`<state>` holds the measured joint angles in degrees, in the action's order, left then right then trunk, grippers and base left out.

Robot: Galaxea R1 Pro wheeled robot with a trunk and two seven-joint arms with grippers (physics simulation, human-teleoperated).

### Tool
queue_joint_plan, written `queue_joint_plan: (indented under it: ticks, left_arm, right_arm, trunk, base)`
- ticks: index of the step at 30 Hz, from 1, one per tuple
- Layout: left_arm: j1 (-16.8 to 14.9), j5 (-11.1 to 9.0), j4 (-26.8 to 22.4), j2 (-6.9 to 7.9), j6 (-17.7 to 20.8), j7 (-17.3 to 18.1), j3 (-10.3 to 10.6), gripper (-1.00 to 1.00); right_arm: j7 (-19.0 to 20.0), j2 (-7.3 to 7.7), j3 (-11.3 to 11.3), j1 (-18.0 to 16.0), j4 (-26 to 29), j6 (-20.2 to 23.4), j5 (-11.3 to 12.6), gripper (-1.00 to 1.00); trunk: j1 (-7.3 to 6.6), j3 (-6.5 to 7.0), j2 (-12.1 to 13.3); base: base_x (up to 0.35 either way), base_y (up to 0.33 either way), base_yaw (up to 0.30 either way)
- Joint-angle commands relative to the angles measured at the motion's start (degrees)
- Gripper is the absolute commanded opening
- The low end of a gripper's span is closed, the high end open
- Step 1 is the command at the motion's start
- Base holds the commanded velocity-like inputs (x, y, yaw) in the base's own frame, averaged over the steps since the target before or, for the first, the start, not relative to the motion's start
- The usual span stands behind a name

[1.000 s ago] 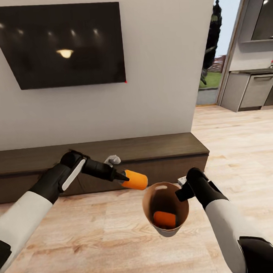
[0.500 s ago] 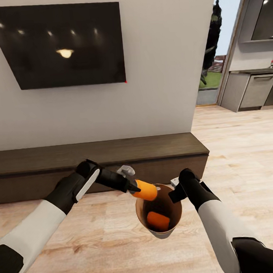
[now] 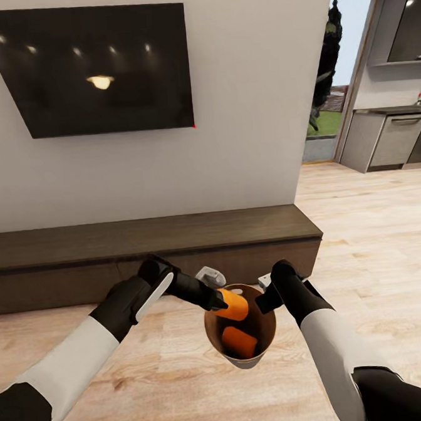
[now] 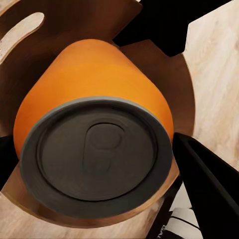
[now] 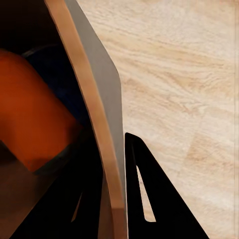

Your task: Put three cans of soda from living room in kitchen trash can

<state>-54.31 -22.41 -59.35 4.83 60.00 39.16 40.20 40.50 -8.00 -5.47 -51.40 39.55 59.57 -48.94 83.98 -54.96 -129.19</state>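
The held orange can [image 3: 233, 304] hangs just over the trash can [image 3: 242, 354] mouth, long axis tilted toward 5 o'clock, the opening under its lower end. The left gripper [image 3: 215, 299] is clamped on it from 10 o'clock. Another orange can [image 3: 238, 341] lies inside. The right gripper [image 3: 267, 289] seems to pinch the rim at 2 o'clock

The room was evenly and brightly lit, with ceiling lights mirrored as small glares on the black TV [image 3: 94, 68] at eleven o'clock and daylight entering through the doorway [image 3: 336, 70] at two o'clock. Shadows stayed soft. Both wrist views were close, slightly soft-edged, dim inside the bin [image 4: 149, 55].
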Motion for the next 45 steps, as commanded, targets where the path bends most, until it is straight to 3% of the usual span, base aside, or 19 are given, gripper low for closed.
queue_joint_plan:
  ticks: [1, 5, 7, 12, 18, 45]
  left_arm:
    - [0.06, -0.03, 0.08, -0.29, 0.00, -0.66, 0.31, -1.00]
    - [0.50, -0.02, 0.65, -1.58, 0.00, -2.43, 0.77, -1.00]
    - [1.05, -0.05, 1.06, -2.52, 0.00, -5.99, 1.05, -1.00]
    - [2.08, -0.07, 1.22, -3.71, 0.00, -8.84, 1.83, -1.00]
    - [2.77, -0.01, 1.33, -4.21, 0.00, -11.48, 2.99, -1.00]
    - [3.07, 0.00, 5.34, -5.53, 0.00, -14.26, 4.64, -1.00]
  right_arm:
    - [0.37, -0.01, -0.07, -0.02, 0.00, 0.43, 1.39, -1.00]
    - [0.37, 0.00, -0.07, -0.02, 0.04, 0.43, 1.39, -1.00]
    - [0.37, 0.00, -0.02, -0.02, 0.07, 0.43, 1.39, -1.00]
    - [0.37, -0.02, 0.75, -0.02, 0.09, 0.43, 1.45, -1.00]
    - [0.37, -0.05, 1.16, -0.02, 0.09, 0.43, 1.49, -1.00]
    - [0.40, -0.08, 1.18, 0.04, 0.00, 0.43, 1.57, -1.00]
  trunk:
    - [-0.01, 0.01, 0.00]
    - [-0.01, 0.01, 0.00]
    - [-0.01, 0.01, 0.00]
    - [-0.01, 0.01, 0.00]
    - [-0.01, 0.01, 0.00]
    - [-0.01, 0.01, 0.00]
  base:
    - [0.000, 0.000, 0.000]
    - [0.000, 0.000, 0.000]
    - [0.000, 0.000, 0.000]
    - [0.000, 0.000, 0.000]
    - [0.000, 0.000, 0.000]
    - [0.000, 0.000, 0.000]
